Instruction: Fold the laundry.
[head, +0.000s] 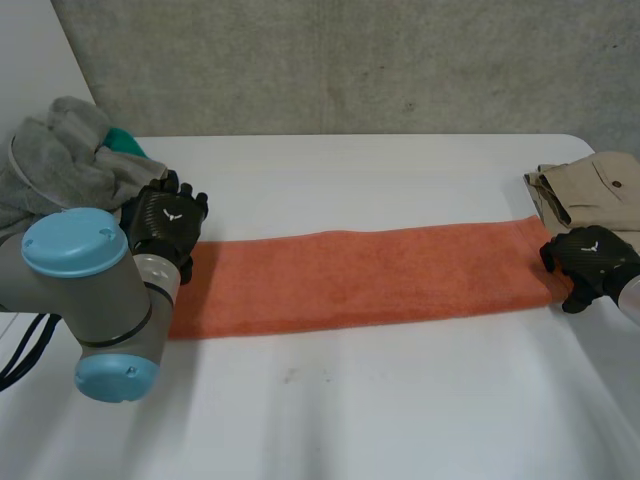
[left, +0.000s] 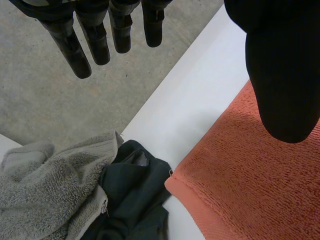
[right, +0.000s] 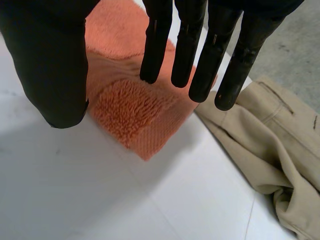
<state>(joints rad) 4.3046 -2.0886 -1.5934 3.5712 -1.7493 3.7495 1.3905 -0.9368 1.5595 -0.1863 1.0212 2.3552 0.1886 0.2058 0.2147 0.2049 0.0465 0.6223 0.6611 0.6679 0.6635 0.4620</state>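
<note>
head cam: high between and behind the arms, looked down over the white table (head: 400, 420) | left wrist cam: hung close over the orange towel (left: 250, 190) at its left end, facing along the left hand (left: 282, 75) | right wrist cam: close over the towel's other end, along the right hand (right: 50, 65) | shared: all three caught the towel
</note>
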